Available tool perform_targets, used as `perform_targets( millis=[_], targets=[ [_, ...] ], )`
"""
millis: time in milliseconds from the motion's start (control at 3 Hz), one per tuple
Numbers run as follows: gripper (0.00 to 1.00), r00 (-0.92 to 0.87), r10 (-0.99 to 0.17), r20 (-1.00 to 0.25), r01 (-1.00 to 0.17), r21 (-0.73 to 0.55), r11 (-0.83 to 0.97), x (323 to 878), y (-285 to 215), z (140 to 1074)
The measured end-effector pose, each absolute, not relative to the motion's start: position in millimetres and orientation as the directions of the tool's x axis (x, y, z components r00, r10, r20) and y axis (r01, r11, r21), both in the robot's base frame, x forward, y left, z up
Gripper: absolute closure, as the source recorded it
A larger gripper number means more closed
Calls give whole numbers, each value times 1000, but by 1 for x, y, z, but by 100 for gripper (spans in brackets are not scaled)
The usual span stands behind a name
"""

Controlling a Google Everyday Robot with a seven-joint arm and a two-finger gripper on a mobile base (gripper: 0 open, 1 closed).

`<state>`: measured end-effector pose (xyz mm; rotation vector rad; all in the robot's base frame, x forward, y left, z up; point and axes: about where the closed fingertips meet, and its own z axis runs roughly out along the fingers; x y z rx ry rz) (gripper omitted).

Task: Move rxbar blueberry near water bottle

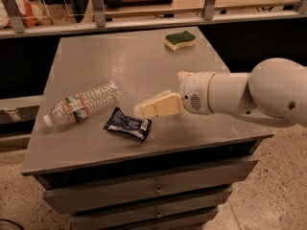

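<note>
The rxbar blueberry (128,124), a dark navy crinkly wrapper with white markings, lies flat on the grey table (144,66) near its front edge. The water bottle (81,103) lies on its side just left of the bar and slightly behind it, white cap pointing left, a short gap between them. My gripper (140,109), with cream fingers, hangs just right of the bar and slightly above it. It is open and holds nothing. It does not touch the bar.
A green-and-yellow sponge (180,39) sits at the table's far right. My white arm (249,92) reaches in from the right over the table's right edge. Drawers (153,188) are below the front edge. A railing and shelf run behind the table.
</note>
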<state>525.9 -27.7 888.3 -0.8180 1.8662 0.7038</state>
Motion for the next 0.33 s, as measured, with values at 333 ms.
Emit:
perform_targets(
  millis=[333],
  targets=[
    [0, -329, -238, -914, -782, 122, 611, 526, -28, 888]
  ],
)
